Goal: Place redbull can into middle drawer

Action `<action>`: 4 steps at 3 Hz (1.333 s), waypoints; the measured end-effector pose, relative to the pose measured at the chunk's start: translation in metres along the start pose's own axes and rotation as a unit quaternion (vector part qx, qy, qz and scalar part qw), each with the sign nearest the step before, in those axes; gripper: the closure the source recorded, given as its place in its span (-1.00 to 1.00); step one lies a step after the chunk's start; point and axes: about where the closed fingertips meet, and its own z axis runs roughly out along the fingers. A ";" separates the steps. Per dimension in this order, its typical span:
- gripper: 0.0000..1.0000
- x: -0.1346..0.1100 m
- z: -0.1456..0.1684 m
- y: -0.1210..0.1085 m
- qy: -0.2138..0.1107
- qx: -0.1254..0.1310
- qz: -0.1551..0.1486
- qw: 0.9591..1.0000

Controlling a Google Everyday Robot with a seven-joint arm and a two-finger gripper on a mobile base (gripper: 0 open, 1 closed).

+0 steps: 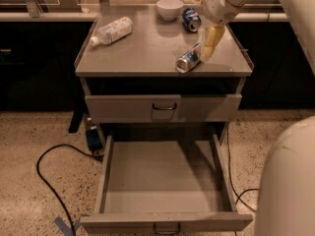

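Seemingly one nudge from a runaway can
Just left of the gripper (pixel 209 50), its jaws wide open, the redbull can (pixel 189 58) lies sideways and could roll if clipped; the middle drawer (pixel 162 173) stands open well below

One high camera looks down at the cabinet (pixel 147 53) front (middle drawer (pixel 162 178) nearest), gripper (pixel 210 45) upper right

Tool (pixel 208 49) sits low at the right side of the tabletop (pixel 142 53), the redbull can (pixel 189 59) lying just beside it, dark-blue can (pixel 191 18) and bowl (pixel 170 9) close behind. Open room in the middle, bottle (pixel 111 31) far left. Below, the middle drawer (pixel 162 176) stands pulled out, open from above.
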 end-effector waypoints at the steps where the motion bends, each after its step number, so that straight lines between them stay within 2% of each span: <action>1: -1.00 0.003 0.015 0.002 0.010 -0.039 -0.012 0.999; 2: -1.00 0.010 0.029 0.002 0.027 -0.063 -0.004 0.998; 4: -1.00 0.031 0.052 -0.012 0.039 -0.050 0.039 0.997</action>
